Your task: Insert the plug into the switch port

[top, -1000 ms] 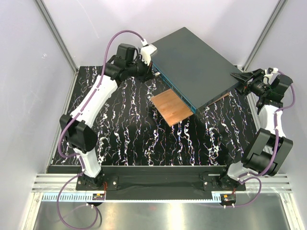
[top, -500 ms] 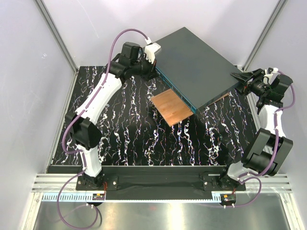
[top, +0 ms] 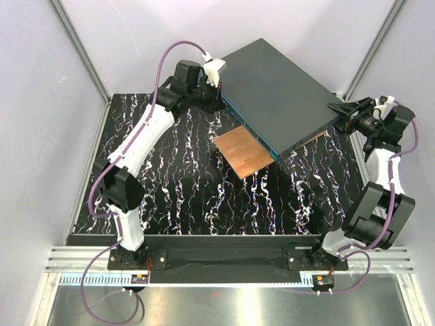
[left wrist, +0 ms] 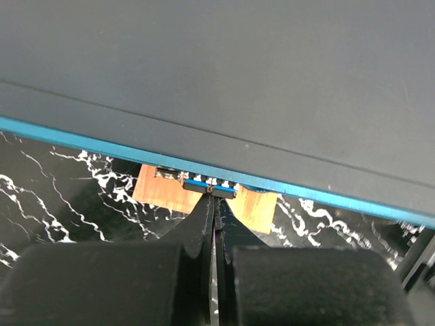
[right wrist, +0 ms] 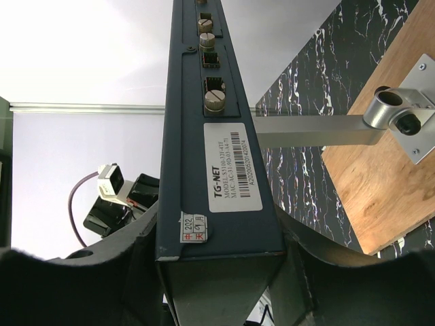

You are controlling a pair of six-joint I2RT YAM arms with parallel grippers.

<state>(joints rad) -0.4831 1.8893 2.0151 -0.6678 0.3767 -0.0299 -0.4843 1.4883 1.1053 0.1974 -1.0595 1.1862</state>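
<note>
The switch, a large flat dark-grey box (top: pixel 272 85), sits tilted at the back. Its teal face (top: pixel 246 128) carries a row of switch ports (left wrist: pixel 196 182). My left gripper (top: pixel 217 103) is shut, and its tips (left wrist: pixel 213 195) press against the ports under the teal edge (left wrist: pixel 81 136). I see only a tiny brownish speck at the tips. I cannot make out the plug. My right gripper (top: pixel 343 112) holds the box's right corner. In the right wrist view its fingers (right wrist: pixel 146 261) flank the labelled end (right wrist: pixel 231 170).
A copper-brown square plate (top: pixel 243 153) lies on the black marbled mat (top: pixel 183 190) just in front of the teal face. A metal bracket arm (right wrist: pixel 319 129) on a wooden board (right wrist: pixel 380 183) props the box. White walls and a metal frame surround the mat.
My left arm has shifted slightly to the right, and its shut tips now sit against the left end of the teal face. The right arm and the box have not moved.
</note>
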